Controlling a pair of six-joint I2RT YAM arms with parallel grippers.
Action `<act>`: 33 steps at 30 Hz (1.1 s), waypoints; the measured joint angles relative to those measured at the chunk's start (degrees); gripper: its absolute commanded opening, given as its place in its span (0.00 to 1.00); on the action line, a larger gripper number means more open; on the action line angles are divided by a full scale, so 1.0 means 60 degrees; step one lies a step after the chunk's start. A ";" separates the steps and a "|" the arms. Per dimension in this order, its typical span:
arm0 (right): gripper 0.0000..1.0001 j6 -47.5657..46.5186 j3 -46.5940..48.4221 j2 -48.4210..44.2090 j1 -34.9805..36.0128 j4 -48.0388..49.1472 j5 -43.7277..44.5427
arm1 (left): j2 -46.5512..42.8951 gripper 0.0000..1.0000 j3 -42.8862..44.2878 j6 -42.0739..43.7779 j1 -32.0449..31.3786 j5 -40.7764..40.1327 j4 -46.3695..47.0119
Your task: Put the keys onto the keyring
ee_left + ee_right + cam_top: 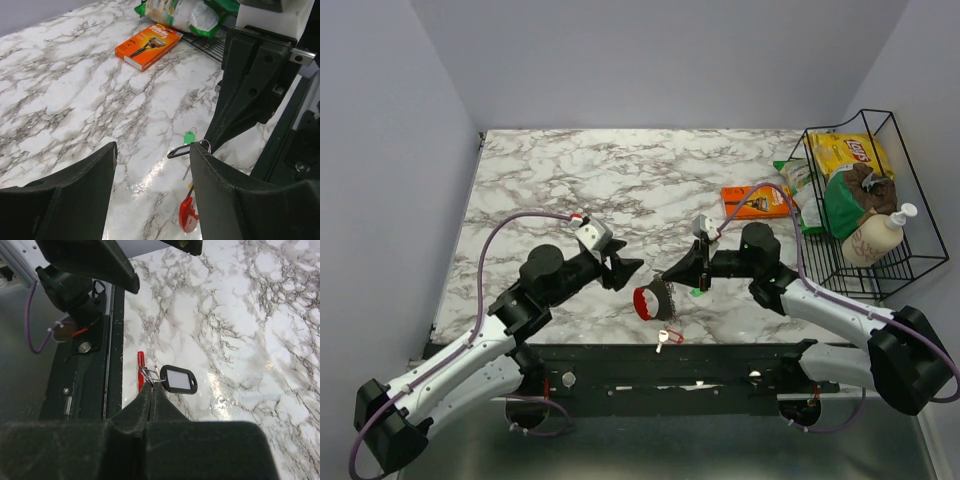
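Note:
My right gripper is shut on the keyring, a thin wire loop pinched at its fingertips well above the table. A black tag and a red-headed key hang from the ring. A green-headed key lies on the marble under the right arm. Another small key lies at the table's front edge. My left gripper stands open, just left of the ring, with nothing between its fingers.
An orange flat packet lies at the back right. A black wire basket with snack bags and a pump bottle stands at the right edge. The dark mounting rail runs along the near edge.

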 measured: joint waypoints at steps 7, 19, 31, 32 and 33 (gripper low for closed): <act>0.00 0.0164 0.0011 -0.0226 0.0000 0.0007 0.0011 | 0.0277 0.57 -0.0517 -0.1395 0.1341 0.3049 0.1271; 0.00 0.0965 0.0011 -0.0339 0.0000 0.0342 0.0291 | 0.1060 0.43 -0.0801 -0.2397 0.1555 0.5282 0.2849; 0.00 0.1829 0.0011 -0.0379 0.0000 0.0863 0.0550 | 0.1694 0.37 -0.0801 -0.2331 0.1555 0.5362 0.3144; 0.00 0.1858 0.0011 -0.0401 0.0000 0.0867 0.0561 | 0.1698 0.34 -0.0801 -0.2317 0.1555 0.5362 0.3187; 0.00 0.1883 0.0011 -0.0430 0.0000 0.0871 0.0576 | 0.1708 0.28 -0.0801 -0.2299 0.1555 0.5362 0.3220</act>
